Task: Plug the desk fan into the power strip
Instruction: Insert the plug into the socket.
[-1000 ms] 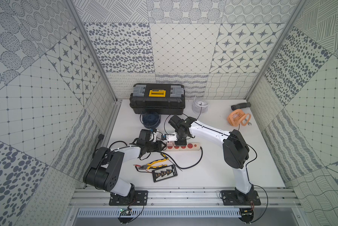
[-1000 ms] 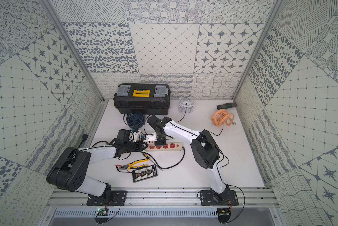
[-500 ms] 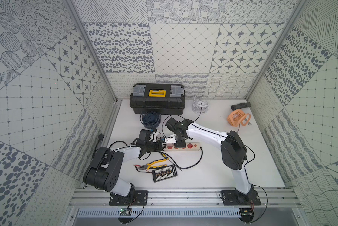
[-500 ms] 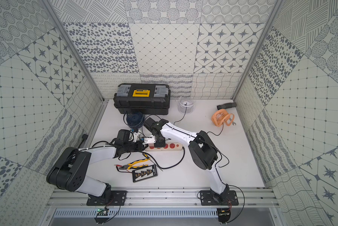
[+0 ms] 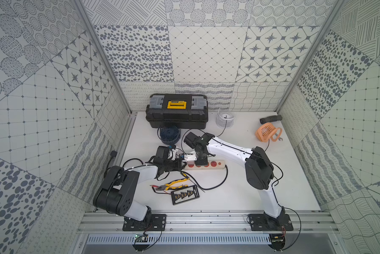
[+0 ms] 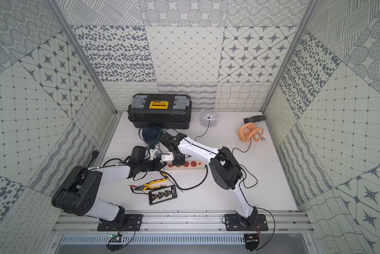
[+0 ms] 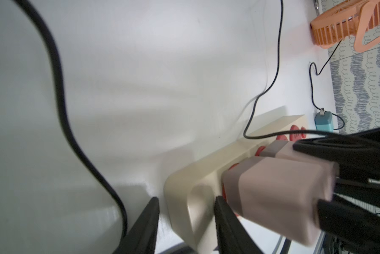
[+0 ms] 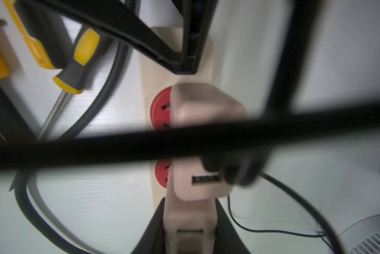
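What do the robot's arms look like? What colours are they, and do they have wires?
The left arm and right arm are smooth white tubes with chunky black joints. Thin black cables run along them. Each stands on a black base plate bolted to a silver rail. The left gripper and right gripper have flat black fingers that narrow to tips.

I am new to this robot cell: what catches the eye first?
At one end of the cream power strip, in the centre, the left gripper flanks the strip while the right gripper pinches a pale adapter over it. A black toolbox stands at the back, and an orange fan sits far to its right.
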Tool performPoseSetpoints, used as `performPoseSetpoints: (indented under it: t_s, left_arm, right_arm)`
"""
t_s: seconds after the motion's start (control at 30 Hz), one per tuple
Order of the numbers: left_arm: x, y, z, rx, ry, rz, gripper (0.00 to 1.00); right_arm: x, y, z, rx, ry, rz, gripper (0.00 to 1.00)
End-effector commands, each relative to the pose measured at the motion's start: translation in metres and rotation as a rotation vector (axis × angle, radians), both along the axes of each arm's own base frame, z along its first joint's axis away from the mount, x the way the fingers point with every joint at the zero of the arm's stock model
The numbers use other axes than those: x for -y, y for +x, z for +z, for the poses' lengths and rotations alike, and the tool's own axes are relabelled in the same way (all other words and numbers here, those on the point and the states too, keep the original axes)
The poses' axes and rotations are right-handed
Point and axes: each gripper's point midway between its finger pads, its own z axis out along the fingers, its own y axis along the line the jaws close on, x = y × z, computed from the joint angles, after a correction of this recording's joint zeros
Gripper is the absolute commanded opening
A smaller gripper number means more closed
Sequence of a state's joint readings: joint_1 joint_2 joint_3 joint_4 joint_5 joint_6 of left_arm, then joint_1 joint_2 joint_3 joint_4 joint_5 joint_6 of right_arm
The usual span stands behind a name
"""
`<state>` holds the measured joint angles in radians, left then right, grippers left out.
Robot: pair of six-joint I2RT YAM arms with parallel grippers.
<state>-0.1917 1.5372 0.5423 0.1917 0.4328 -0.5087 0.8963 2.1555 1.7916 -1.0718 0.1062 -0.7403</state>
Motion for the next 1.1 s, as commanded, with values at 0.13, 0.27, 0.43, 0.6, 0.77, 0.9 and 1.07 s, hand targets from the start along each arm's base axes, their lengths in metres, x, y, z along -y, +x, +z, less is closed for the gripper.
performPoseSetpoints:
  t_s: [0.13,0.27,0.43,0.6,0.77,0.9,1.07]
  left_arm:
    - [0.000,0.002,0.003,0.013,-0.010,0.002,0.43]
    - [-0.001,0.002,0.004,0.015,-0.010,0.004,0.43]
    - [-0.001,0.002,0.005,0.020,-0.010,0.001,0.44]
    - [-0.002,0.000,0.010,0.039,-0.007,0.002,0.46]
    - [-0.007,-0.002,0.021,0.071,0.016,0.014,0.49]
    - [-0.013,-0.007,0.033,0.121,0.035,0.033,0.53]
    - [-0.022,-0.015,0.054,0.203,0.055,0.069,0.56]
  right_arm:
    - [0.002,0.003,-0.050,-0.018,-0.012,-0.066,0.22]
    - [-0.013,0.005,0.002,0.021,0.114,-0.057,0.44]
    - [-0.014,0.000,0.057,0.068,0.229,-0.078,0.60]
    - [0.003,-0.019,0.101,0.086,0.326,-0.131,0.73]
    - [0.028,-0.037,0.140,0.102,0.437,-0.207,0.80]
    - [0.044,-0.033,0.163,0.112,0.609,-0.353,0.88]
    - [0.061,-0.004,0.174,0.117,0.887,-0.623,0.97]
